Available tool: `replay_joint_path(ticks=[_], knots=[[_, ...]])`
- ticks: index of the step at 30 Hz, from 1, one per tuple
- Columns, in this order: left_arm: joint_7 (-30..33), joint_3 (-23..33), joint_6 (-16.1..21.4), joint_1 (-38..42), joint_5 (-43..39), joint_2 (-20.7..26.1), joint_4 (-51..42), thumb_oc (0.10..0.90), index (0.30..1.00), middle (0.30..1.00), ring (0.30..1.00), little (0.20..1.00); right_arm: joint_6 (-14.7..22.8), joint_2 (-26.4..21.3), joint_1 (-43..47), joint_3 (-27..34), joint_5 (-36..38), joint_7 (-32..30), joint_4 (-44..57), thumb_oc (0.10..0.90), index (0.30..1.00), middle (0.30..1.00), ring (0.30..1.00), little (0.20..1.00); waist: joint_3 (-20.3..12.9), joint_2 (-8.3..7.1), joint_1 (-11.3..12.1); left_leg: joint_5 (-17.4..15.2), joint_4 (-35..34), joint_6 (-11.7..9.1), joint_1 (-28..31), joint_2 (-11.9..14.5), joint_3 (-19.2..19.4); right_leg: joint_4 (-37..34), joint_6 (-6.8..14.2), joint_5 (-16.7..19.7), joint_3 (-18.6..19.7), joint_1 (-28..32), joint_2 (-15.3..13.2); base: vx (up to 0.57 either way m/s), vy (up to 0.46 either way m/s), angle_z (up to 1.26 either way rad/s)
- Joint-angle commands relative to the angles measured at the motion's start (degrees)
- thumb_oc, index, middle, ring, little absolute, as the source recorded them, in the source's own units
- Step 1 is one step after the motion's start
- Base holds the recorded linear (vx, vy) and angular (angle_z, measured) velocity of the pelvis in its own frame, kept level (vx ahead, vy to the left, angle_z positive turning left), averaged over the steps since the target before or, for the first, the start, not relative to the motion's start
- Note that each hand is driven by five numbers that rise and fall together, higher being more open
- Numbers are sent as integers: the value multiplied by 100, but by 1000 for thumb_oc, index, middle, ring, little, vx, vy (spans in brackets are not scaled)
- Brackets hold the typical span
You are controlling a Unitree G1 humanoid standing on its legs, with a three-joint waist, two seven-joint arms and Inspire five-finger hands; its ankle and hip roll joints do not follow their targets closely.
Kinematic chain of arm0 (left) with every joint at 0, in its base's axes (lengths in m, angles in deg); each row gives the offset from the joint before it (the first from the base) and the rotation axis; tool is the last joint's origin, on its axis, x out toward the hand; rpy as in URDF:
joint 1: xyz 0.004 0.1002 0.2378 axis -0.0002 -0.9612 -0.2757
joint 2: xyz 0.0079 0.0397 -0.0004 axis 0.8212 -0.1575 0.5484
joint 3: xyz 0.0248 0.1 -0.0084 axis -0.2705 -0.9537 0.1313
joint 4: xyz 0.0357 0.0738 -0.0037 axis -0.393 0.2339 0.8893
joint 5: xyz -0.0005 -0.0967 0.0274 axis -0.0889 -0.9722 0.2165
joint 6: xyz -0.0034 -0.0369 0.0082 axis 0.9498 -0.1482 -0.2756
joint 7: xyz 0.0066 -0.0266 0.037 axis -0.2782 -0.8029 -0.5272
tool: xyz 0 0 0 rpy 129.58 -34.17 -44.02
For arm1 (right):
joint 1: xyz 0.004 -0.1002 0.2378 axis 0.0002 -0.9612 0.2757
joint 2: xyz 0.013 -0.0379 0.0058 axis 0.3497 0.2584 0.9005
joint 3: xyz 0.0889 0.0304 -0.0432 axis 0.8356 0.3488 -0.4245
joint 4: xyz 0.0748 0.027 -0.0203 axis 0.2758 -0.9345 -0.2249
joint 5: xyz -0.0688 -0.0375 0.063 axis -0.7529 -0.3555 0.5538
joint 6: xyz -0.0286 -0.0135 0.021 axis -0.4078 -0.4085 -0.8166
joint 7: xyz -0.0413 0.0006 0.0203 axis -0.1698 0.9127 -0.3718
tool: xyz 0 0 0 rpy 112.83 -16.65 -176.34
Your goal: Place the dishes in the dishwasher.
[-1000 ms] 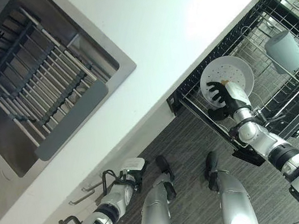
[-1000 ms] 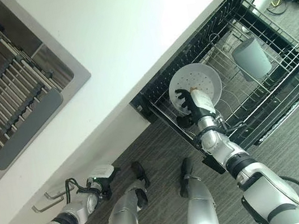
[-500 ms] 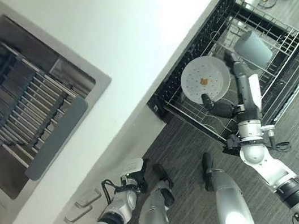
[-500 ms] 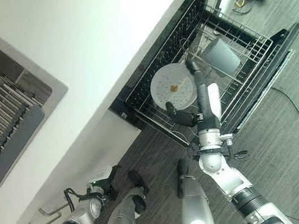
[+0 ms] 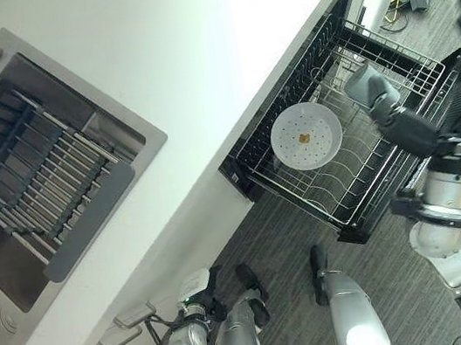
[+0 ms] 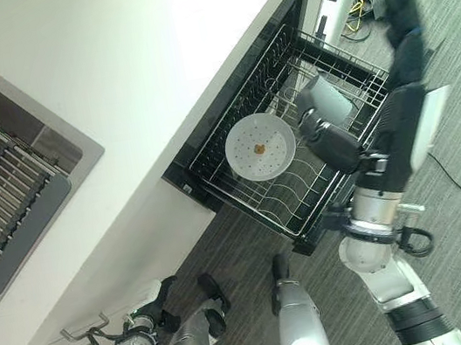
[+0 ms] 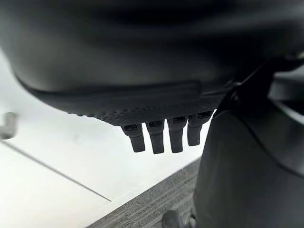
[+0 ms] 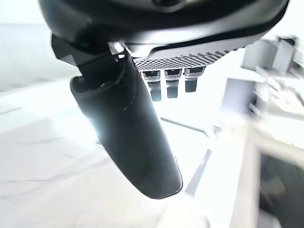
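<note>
The white plate (image 5: 306,135) lies in the dishwasher rack (image 5: 355,205), beside the grey cup (image 5: 369,84). My right hand (image 6: 400,20), raised above the rack, is open and empty. I should withdraw it upward, clear of the wires.

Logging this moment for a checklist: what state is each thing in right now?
Dishwasher rack: pulled out.
White plate: set in the rack, a brown design printed on it.
Grey cup: in the rack, tilted.
Right hand: open, raised, holding nothing.
Left hand: low, idle.
</note>
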Motion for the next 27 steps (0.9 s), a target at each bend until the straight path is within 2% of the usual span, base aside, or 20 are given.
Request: replay_joint_path(ticks=[1,3,4,6,7,8,10,11,13,16,17,18,22,27], knots=[[-13,435,235,-310,-627,65,40,800,900,900,900,900,-440,-319,-127,1105,-249,-1342,247,800,900,900,900,900,-529,-150,-112,-1303,670,-284,-138,109,-256,21,372,-889,124,367,-42,11,-36,0],[-158,662,240,-424,-783,138,-64,800,900,900,900,900,-609,-371,-489,1712,204,-1481,41,800,900,900,900,900,-522,-183,-163,-1327,670,-266,-116,139,-199,32,391,-873,99,352,-66,-11,-57,-4],[-219,782,223,-530,-841,166,-118,800,900,900,900,900,-351,-282,-747,2062,798,-1543,-348,800,900,900,900,900,-525,-211,-210,-1344,670,-271,-98,158,-156,30,412,-875,86,361,-77,1,-67,-7],[-246,765,198,-623,-1009,176,-60,800,900,900,900,900,114,-54,-884,2307,1971,-1418,-1043,800,900,900,900,900,-534,-236,-231,-1341,670,-268,-76,173,-104,21,418,-875,68,395,-101,15,-57,-5],[-273,720,186,-640,-1234,155,69,800,900,900,900,900,481,178,-919,2519,3125,-1093,-1719,800,900,900,900,900,-545,-242,-245,-1335,670,-280,-65,191,-71,21,416,-883,53,418,-119,24,-51,-7],[-284,686,225,-614,-1303,136,170,800,900,900,900,900,656,316,-921,2626,4018,-745,-2223,800,900,900,900,900,-551,-241,-243,-1333,670,-291,-50,200,-56,21,412,-887,40,435,-126,32,-54,-14],[-271,562,202,-525,-1370,107,223,800,900,900,900,900,784,499,-859,2812,5531,214,-3209,800,900,900,900,900,-548,-232,-213,-1322,670,-306,-34,204,-55,21,388,-894,29,467,-139,25,-52,-11],[-277,489,150,-467,-1449,109,202,800,900,900,900,900,665,532,-821,2869,5783,496,-3692,800,900,900,900,900,-548,-216,-186,-1316,670,-314,-34,204,-73,21,372,-901,24,481,-133,10,-50,-4],[-283,370,102,-379,-1505,114,154,800,900,900,900,900,496,487,-669,2833,5822,689,-4382,800,900,900,900,900,-541,-183,-117,-1303,670,-326,-59,206,-104,21,341,-918,-6,489,-127,-15,-43,-1],[-286,209,113,-295,-1419,108,-21,800,900,900,900,900,-59,424,-416,2442,5680,912,-5355,800,900,900,900,900,-519,-103,11,-1252,670,-364,-127,209,-152,21,300,-922,-88,492,-135,-8,-1,3],[-313,134,50,-281,-1379,105,-181,800,900,900,900,900,-303,404,-339,2112,5249,1004,-5646,800,900,900,900,900,-501,-58,65,-1232,670,-365,-141,198,-178,21,279,-925,-126,507,-150,-21,7,15],[-324,86,17,-281,-1358,104,-268,800,900,900,900,900,-373,385,-295,1897,5006,1095,-5781,800,900,900,900,900,-489,-31,100,-1222,670,-368,-152,193,-193,21,267,-929,-156,516,-161,-12,17,17],[-355,8,-26,-381,-1336,109,-517,800,900,900,900,900,-494,329,-123,1109,3854,1025,-5814,800,900,900,900,900,-475,45,208,-1320,670,-409,-124,106,-312,21,287,-1076,-146,598,-214,62,36,13],[-440,-39,108,-509,-1254,164,-618,800,900,900,900,900,-805,152,207,217,2814,1342,-5778,800,900,900,900,900,-439,144,369,-1299,670,-421,-170,50,-415,21,275,-1117,-227,644,-254,12,42,8]])
